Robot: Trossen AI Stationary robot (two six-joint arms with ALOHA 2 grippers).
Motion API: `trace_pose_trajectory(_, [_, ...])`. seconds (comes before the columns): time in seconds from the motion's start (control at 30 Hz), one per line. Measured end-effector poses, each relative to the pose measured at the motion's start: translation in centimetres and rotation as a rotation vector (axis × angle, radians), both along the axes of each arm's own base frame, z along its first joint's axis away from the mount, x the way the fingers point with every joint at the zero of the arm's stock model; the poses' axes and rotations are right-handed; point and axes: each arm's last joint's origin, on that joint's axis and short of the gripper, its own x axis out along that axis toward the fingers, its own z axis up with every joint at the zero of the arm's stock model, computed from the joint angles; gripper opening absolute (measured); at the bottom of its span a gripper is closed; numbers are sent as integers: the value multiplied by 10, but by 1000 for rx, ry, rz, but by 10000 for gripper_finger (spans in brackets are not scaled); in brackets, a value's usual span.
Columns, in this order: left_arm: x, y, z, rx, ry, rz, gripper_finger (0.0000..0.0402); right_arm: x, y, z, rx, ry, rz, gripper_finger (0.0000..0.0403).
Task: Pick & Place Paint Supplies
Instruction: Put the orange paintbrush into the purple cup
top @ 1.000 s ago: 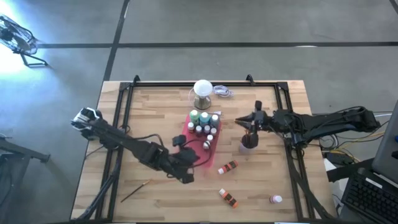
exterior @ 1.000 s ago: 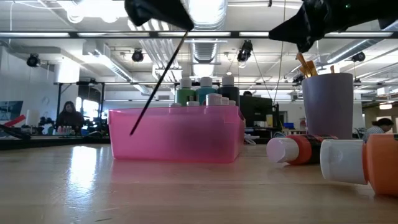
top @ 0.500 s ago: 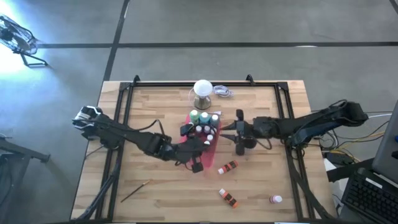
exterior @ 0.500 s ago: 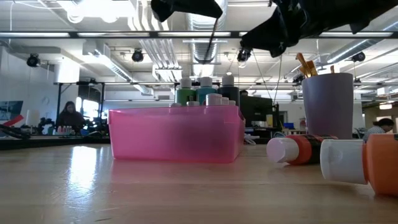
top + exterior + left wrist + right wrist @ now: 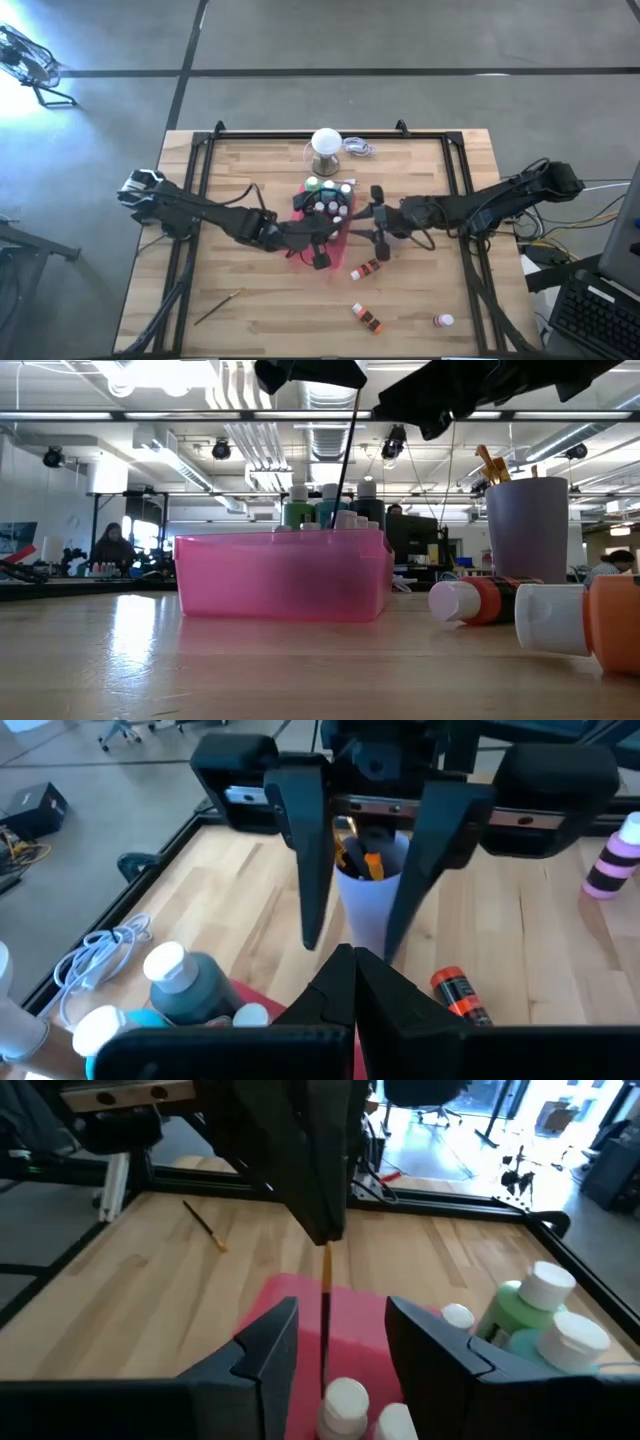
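Paint bottles (image 5: 560, 612) lie on their sides nearest on the worktop (image 5: 300, 670). Behind them stands the pink tray (image 5: 283, 575) with upright bottles (image 5: 330, 505), and beside it a lilac cup (image 5: 527, 530) of brushes. Over the tray, the left tool (image 5: 318, 247) is clamped on a thin brush (image 5: 347, 455) hanging upright, while the right tool (image 5: 375, 222) faces it, fingers parted either side of the brush.

No readable text anywhere, tbh. Orange bottle (image 5: 458, 994) lying on table (image 5: 250, 180) has dark band with print, way too small to make out. Some other bottles have labels too; pink tray (image 5: 280, 575), purple cup (image 5: 527, 530): plain, no visible labels or brands. Background room signs just blur.
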Motion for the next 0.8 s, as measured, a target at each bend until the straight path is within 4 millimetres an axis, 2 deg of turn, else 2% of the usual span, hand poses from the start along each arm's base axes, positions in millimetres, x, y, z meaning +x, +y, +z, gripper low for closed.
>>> trace_pose_trajectory(0.53, [7,12,7,8,-53,-59,0,2,1,5,5,-13,7,112])
trace_pose_trajectory(0.8, [9,17,7,-17,-58,-99,0,2,1,5,7,-16,6,118])
